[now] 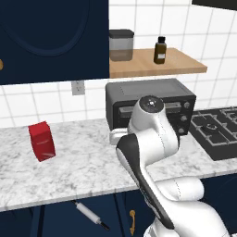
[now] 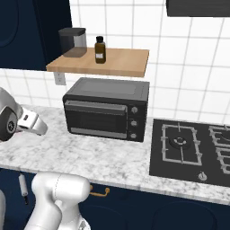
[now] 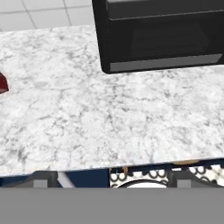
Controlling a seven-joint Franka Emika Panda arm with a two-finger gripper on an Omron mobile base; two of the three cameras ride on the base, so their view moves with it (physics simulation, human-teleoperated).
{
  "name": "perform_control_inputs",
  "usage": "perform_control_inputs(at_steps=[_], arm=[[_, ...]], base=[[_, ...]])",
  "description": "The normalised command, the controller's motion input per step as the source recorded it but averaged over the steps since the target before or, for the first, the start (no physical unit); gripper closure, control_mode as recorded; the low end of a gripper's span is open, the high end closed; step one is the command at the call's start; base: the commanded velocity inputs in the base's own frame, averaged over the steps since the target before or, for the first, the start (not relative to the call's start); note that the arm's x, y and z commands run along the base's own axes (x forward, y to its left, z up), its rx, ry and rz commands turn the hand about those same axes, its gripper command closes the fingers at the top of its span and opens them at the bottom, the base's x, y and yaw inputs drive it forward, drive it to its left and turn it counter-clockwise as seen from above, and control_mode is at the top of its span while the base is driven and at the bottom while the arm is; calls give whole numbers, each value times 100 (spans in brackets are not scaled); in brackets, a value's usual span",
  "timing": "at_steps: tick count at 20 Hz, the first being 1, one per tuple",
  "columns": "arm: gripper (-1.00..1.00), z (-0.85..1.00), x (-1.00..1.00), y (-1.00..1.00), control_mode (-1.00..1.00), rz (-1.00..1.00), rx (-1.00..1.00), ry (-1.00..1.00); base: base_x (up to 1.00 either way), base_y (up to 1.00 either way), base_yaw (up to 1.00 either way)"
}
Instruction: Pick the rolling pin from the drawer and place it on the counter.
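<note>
The rolling pin point(image 1: 90, 215) is a slim pale cylinder with black handles. It lies slanted below the counter's front edge, inside the open dark-blue drawer, and its end shows low at the left point(image 2: 22, 186). The marbled counter point(image 1: 83, 162) point(image 3: 109, 118) stretches under my hand. My gripper point(image 3: 111, 180) hovers over the counter's front part, facing the toaster oven, well above the rolling pin. Its fingertips point(image 3: 43, 178) stand wide apart with nothing between them. The white hand point(image 2: 32, 122) shows at the left, mostly hidden by the arm in the left base view.
A black toaster oven point(image 1: 150, 104) point(image 2: 108, 110) stands at the back of the counter. A red box point(image 1: 41, 141) stands to its left, a gas hob point(image 2: 193, 148) to its right. Above, a wooden shelf point(image 1: 157, 65) carries a jar and a brown bottle.
</note>
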Motion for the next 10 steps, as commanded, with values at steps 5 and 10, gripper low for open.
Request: perform_control_inputs(at_steps=[5,10], arm=[[-100,-18,0,23,-100,-1,0,0],[-100,-25,-9,13,-100,0,0,2]], base=[[0,0,0],[0,0,0]])
